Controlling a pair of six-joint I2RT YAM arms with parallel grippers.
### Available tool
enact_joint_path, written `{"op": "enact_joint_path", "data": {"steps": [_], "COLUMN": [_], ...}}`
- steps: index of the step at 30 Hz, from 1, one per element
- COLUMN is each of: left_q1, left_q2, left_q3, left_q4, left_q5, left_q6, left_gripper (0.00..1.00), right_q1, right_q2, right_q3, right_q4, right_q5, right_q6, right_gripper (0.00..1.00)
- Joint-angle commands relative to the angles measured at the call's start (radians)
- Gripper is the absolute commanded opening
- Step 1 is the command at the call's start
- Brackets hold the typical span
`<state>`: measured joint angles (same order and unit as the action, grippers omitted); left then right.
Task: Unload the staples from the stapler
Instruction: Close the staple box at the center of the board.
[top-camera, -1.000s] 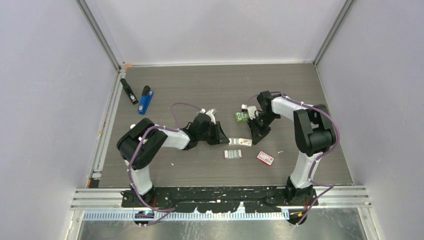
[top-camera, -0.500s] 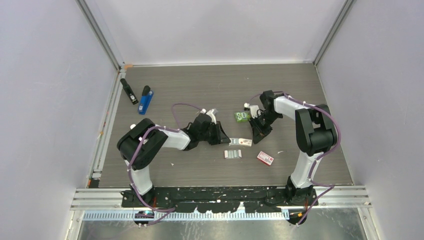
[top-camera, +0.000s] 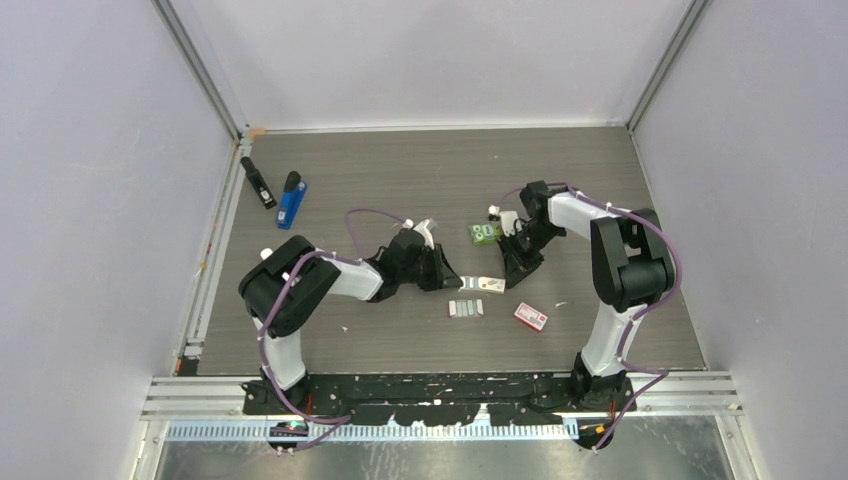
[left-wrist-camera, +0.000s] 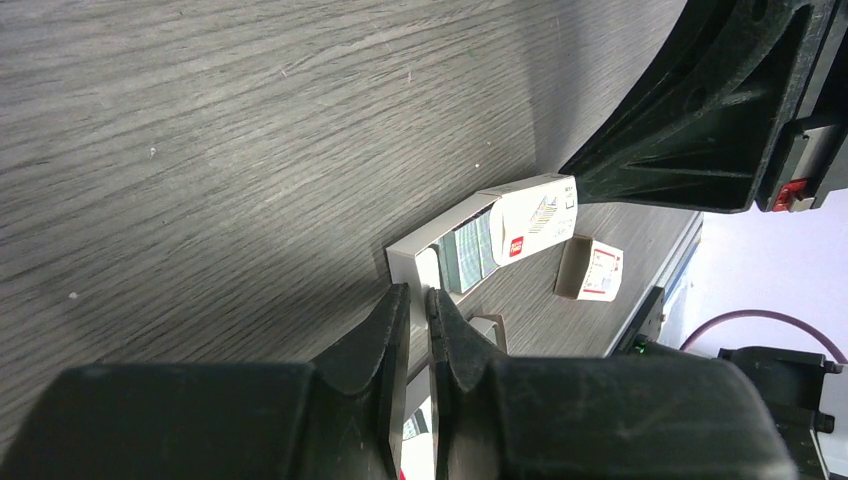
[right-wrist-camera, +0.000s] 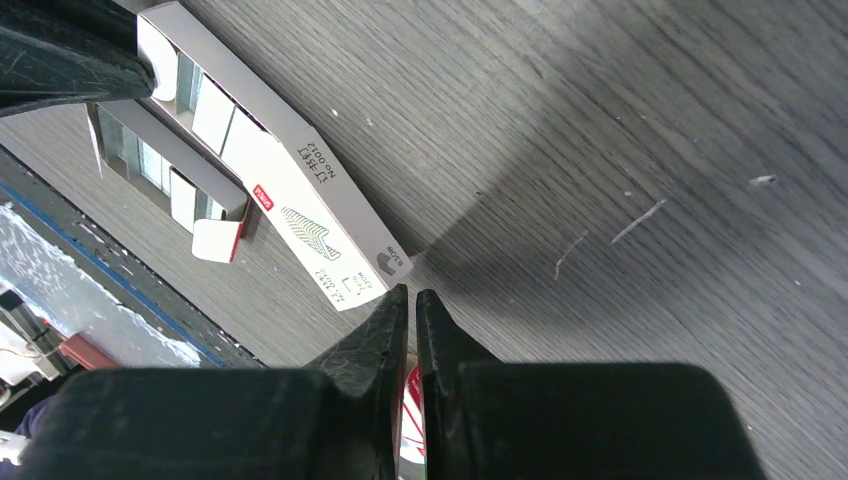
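The blue stapler (top-camera: 291, 203) lies at the far left back, just behind my left arm. A white staple box (top-camera: 484, 285) lies between the grippers, its inner tray slid partly out. Silver-grey staples (left-wrist-camera: 468, 246) lie in that tray and also show in the right wrist view (right-wrist-camera: 214, 114). My left gripper (left-wrist-camera: 418, 292) is shut on the tray's white end flap (left-wrist-camera: 424, 266). My right gripper (right-wrist-camera: 411, 292) is shut and empty, its tips at the corner of the box's sleeve (right-wrist-camera: 330, 235).
A second open tray (top-camera: 466, 308) with staple strips lies just in front of the box. A red-and-white box (top-camera: 531, 317) lies to its right. A green packet (top-camera: 485, 233) lies behind the box. A black object (top-camera: 258, 183) lies beside the stapler.
My right wrist has kept the shut fingers at the box's right end. The left gripper has edged slightly right, and the box stays in place.
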<state>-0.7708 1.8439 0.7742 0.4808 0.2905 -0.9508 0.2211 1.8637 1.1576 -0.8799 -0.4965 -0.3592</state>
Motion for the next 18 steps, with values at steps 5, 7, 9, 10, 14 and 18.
{"op": "enact_joint_path", "data": {"steps": [5,7,9,10,14,18], "left_q1": [-0.012,-0.012,-0.012,-0.012,-0.012,-0.012], "left_q2": [0.019,0.022,0.024,0.026,0.037,0.049], "left_q3": [0.026,0.028,0.029,0.03,0.035,0.04], "left_q4": [0.061,0.061,0.062,0.061,0.062,0.063], "left_q5": [0.02,0.02,0.021,0.022,0.023,0.028], "left_q6": [-0.012,-0.012,-0.013,-0.013,-0.011,-0.012], "left_gripper": [0.12,0.12,0.12,0.12,0.12,0.11], "right_q1": [0.004,0.004,0.004,0.004,0.004,0.004], "right_q2": [-0.008,-0.009,-0.01,-0.008,-0.009,-0.02], "right_q3": [0.021,0.017,0.016,0.016,0.014,0.008], "right_q4": [0.044,0.054,0.061,0.064,0.078,0.092], "right_q5": [0.056,0.081,0.096,0.099,0.105,0.099], "right_q6": [0.048,0.055,0.06,0.062,0.063,0.07], "right_gripper": [0.13,0.13,0.13,0.13,0.13,0.13]}}
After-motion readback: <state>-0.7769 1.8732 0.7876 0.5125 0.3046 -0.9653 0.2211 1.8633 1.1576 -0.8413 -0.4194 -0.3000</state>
